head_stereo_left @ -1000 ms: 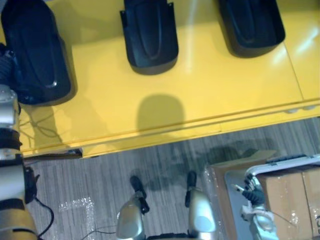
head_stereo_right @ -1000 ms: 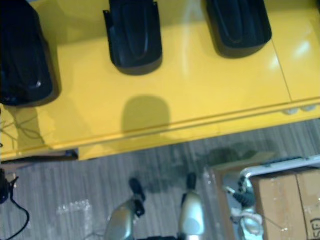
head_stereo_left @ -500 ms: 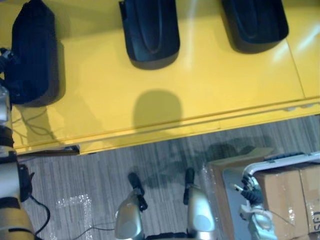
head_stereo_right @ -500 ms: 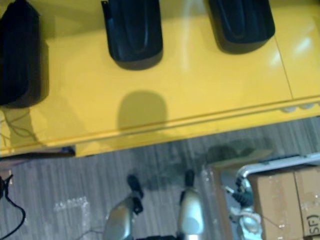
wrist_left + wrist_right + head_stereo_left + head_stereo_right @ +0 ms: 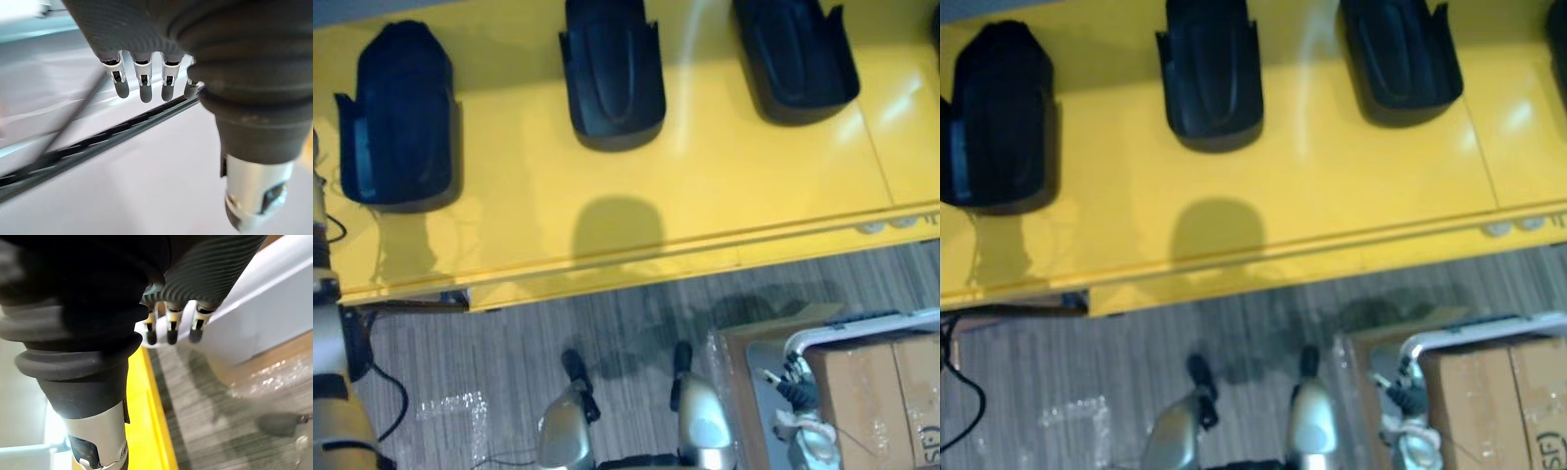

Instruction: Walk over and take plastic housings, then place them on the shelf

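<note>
Toward the far edge of the yellow surface (image 5: pixel 705 196), a row of three black plastic housings, well apart from one another. Left housing (image 5: pixel 399 116) near the far left corner, long axis running from near edge to far edge, rounded end toward the near edge and open flanged end toward the far edge. Middle housing (image 5: pixel 612 73) and right housing (image 5: pixel 795 59) turned the same way, rounded ends toward the near edge, on the same near-to-far axis, the right one slightly slanted. Left hand (image 5: pixel 141 81) raised with fingers straight and spread, pointing upward, nothing held. Right hand (image 5: pixel 170 330) likewise open and empty, over the grey floor (image 5: pixel 489 333) just off the surface's near edge. Only the right hand judged short of the surface, the left raised past the near edge by the left housing, with every housing beyond the near edge. Left arm at the surface's left end, so probably nearer to the left housing; right arm low by the cardboard box (image 5: pixel 871 382) on the right. No label or brand legible on any housing. Dark print at the box's corner, cut off and too small to read.
</note>
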### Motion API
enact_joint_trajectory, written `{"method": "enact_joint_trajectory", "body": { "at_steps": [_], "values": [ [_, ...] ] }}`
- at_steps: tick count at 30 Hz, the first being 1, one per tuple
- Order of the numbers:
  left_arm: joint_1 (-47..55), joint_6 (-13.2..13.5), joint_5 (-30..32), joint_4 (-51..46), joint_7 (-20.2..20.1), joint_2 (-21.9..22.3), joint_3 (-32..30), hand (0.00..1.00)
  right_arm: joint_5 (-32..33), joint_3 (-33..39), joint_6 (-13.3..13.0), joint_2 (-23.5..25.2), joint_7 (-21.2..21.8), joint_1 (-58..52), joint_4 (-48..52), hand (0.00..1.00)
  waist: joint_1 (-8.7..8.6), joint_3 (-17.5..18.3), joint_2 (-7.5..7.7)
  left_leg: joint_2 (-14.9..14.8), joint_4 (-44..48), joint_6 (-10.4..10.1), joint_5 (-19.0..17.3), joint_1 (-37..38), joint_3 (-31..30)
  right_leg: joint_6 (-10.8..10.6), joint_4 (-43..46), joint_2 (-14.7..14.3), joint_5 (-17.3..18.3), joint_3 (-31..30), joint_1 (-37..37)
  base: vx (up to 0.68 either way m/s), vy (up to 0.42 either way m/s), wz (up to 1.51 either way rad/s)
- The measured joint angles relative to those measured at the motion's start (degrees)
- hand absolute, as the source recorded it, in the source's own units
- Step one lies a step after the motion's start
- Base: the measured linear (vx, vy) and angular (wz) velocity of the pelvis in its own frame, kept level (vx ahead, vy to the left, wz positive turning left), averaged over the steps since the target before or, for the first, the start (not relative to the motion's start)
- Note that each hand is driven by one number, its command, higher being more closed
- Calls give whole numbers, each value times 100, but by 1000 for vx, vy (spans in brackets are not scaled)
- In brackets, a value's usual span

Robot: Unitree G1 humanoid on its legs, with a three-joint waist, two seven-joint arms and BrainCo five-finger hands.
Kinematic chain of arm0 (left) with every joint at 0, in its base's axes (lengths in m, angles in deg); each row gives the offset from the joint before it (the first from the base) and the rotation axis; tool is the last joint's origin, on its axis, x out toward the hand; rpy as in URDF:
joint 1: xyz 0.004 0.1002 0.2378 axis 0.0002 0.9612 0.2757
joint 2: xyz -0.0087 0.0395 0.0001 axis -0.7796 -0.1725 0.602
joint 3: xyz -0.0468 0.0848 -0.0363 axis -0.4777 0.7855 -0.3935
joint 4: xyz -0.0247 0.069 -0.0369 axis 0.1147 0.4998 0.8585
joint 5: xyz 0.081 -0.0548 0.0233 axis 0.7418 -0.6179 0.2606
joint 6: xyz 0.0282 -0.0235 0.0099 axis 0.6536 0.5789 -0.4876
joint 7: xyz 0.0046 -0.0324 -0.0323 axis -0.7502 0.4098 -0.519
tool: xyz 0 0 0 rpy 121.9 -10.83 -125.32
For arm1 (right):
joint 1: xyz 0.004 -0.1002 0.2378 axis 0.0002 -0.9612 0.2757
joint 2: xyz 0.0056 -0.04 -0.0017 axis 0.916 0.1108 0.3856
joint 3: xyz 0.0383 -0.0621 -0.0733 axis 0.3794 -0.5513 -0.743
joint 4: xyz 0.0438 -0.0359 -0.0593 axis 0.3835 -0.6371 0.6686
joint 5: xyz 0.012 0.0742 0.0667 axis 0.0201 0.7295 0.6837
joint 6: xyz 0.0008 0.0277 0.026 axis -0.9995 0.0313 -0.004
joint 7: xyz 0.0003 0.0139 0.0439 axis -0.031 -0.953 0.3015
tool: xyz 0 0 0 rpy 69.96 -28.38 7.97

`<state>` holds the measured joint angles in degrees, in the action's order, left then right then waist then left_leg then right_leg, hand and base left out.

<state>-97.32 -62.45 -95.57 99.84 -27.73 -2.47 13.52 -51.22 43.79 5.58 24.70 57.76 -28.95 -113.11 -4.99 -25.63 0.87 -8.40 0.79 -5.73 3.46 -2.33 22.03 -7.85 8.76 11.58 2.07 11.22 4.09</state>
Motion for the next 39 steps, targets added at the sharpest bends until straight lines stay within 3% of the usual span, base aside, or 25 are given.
{"method": "enact_joint_trajectory", "body": {
  "at_steps": [4,6,8,11,12,18,20,29,33,39],
  "values": [
    [1311,321,-53,-718,-314,154,-704,0,-35,76,66,273,-11,-278,-62,0,16,719,-87,31,-285,-44,38,265,-97,-26,-429,-48,-54,245,-455,109,3,17],
    [2131,558,-105,-1185,-512,427,-1244,0,-136,111,136,390,-75,-470,-115,0,151,1104,-104,35,-382,-47,37,437,-104,-26,-594,-69,-54,320,-701,154,-19,15],
    [2917,790,-442,-1635,-847,907,-1819,0,-221,185,163,462,-141,-604,-157,0,264,1400,-165,55,-447,-51,35,553,-140,-26,-714,-68,-54,503,-933,98,-13,27],
    [4113,817,-1047,-2231,-1602,1714,-2362,0,-222,398,266,588,-231,-668,-185,0,419,1693,-259,65,-505,-74,19,658,-270,-25,-745,-65,-53,671,-1148,44,4,29],
    [4579,820,-1214,-2434,-1939,2031,-2484,100,-223,496,328,636,-247,-695,-195,0,469,1781,-263,83,-524,-76,18,681,-303,-25,-766,-54,-53,769,-1214,6,11,24],
    [5953,710,-1662,-2883,-3278,2871,-2537,100,-406,978,601,764,-242,-835,-402,0,770,2045,-217,131,-577,-156,-45,781,-386,-16,-868,5,-41,907,-1437,-52,12,10],
    [6300,427,-1963,-2924,-3938,3066,-2572,100,-476,1109,669,765,-239,-854,-481,0,787,2142,-228,163,-582,-156,-43,802,-392,22,-862,19,-14,913,-1483,-72,26,0],
    [6397,-334,-2692,-3036,-5521,3211,-2034,100,-497,1222,693,743,-217,-840,-676,0,885,2257,-174,218,-590,-98,87,733,-530,8,-862,54,-6,1074,-1460,-21,8,7],
    [6284,-690,-2986,-2894,-5923,3158,-1872,100,-485,1223,673,734,-190,-692,-676,0,887,2263,-161,219,-592,-99,84,746,-570,7,-930,32,-7,1098,-1527,37,-9,7],
    [6069,-1116,-3155,-2379,-6017,2962,-1358,100,-457,1221,675,710,-133,-503,-681,0,890,2247,-155,205,-592,-133,49,794,-477,2,-975,18,-10,1054,-1543,42,-8,-5]
  ]
}}
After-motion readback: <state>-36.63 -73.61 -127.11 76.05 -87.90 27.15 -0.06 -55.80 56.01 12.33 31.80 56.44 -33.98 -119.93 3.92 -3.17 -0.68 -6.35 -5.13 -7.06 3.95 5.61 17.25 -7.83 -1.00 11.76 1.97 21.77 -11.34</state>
